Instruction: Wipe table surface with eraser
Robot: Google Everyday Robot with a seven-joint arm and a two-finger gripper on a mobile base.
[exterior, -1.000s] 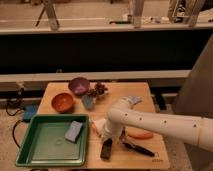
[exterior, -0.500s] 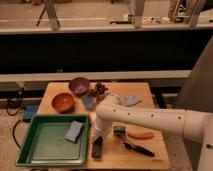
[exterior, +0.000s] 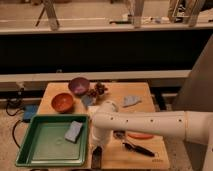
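**Eraser at front edge, gripper on it**

The gripper (exterior: 97, 149) points down onto the eraser (exterior: 96, 159) at the front edge of the table surface (exterior: 114, 95), just beside the green tray (exterior: 45, 146). This placement looks meant for wiping. Whether it is clamped on the eraser cannot be told.

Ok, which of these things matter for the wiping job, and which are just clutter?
Job: eraser, table surface, end effector down at the eraser by the front edge.
Clutter: green tray, blue sponge in it, orange bowl, purple bowl, grey cloth, black-handled tool.

No legible txt anywhere.
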